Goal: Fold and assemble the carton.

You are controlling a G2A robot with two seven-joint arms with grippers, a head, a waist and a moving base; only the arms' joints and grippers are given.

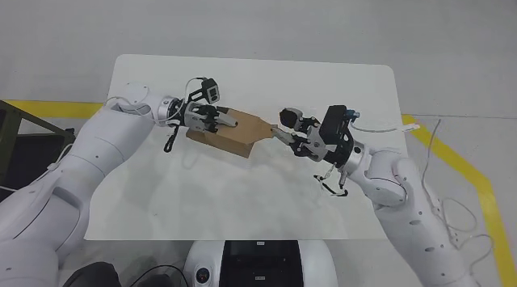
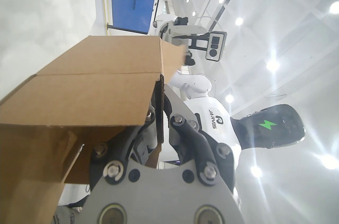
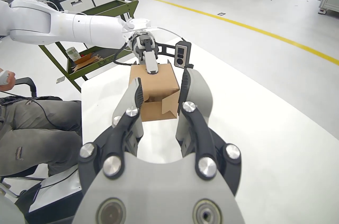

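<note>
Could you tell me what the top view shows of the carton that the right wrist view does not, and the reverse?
From the top view you get the layout: the white table in full outline, with the carton stretched between the two arms near its middle. From the right wrist view you get the carton's open end facing the camera, a side flap bent inward, and the right pincer partly open in front of that end. Both share the left pincer shut on the carton's far end.
</note>
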